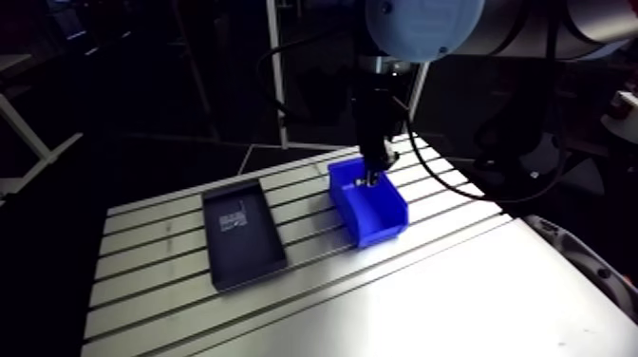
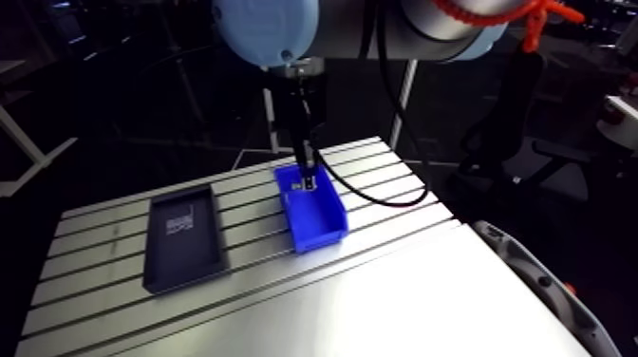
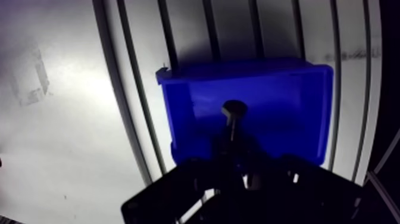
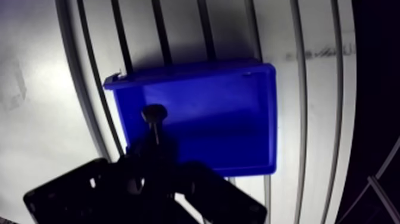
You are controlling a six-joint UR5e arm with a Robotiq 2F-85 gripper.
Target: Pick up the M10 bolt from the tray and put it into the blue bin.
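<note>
The blue bin (image 1: 384,223) stands on the slotted table to the right of the black tray (image 1: 242,237). My gripper (image 1: 372,176) hangs just above the bin's far end. In the wrist view the gripper (image 3: 231,149) is shut on the M10 bolt (image 3: 233,112). The bolt's thin shank runs out from between the dark fingers, and its hex head points ahead over the bin's blue floor (image 3: 286,119). The bolt is above the inside of the bin, near one end wall. I cannot tell how high it is above the floor.
The black tray has a flat pale marking on its floor near its far end. Bare slotted aluminium table (image 1: 456,294) lies in front of the bin and the tray. The table's right edge runs close past the bin.
</note>
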